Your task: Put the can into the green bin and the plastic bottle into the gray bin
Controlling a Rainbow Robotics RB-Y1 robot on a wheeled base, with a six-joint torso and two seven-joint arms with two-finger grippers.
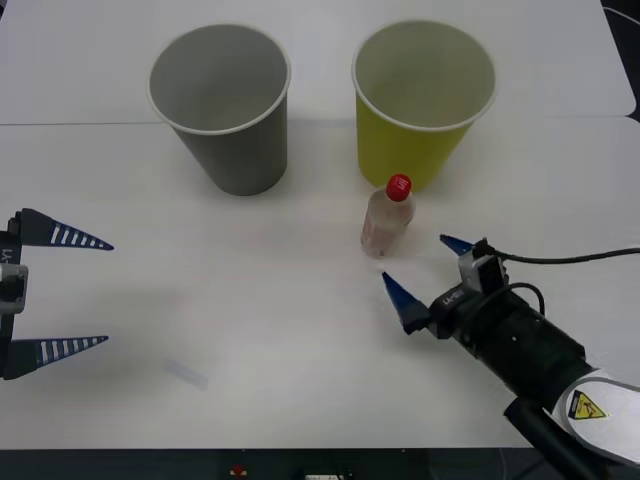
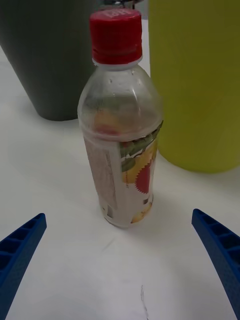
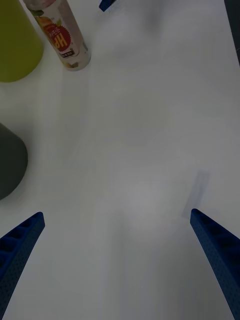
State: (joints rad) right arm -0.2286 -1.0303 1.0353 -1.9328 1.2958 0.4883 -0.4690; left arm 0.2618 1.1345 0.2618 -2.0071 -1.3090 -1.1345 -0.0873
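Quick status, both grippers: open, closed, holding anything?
Left gripper: open, empty, at the table's left edge.
Right gripper: open, empty, just short of the upright plastic bottle, not touching it.

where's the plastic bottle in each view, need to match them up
Front view: the plastic bottle stands upright right of centre, just ahead of the open right end effector.
Right wrist view: centre, upright.
Left wrist view: upper-left corner, its top cut off by the edge.
Shared landmark: the green bin beside it.
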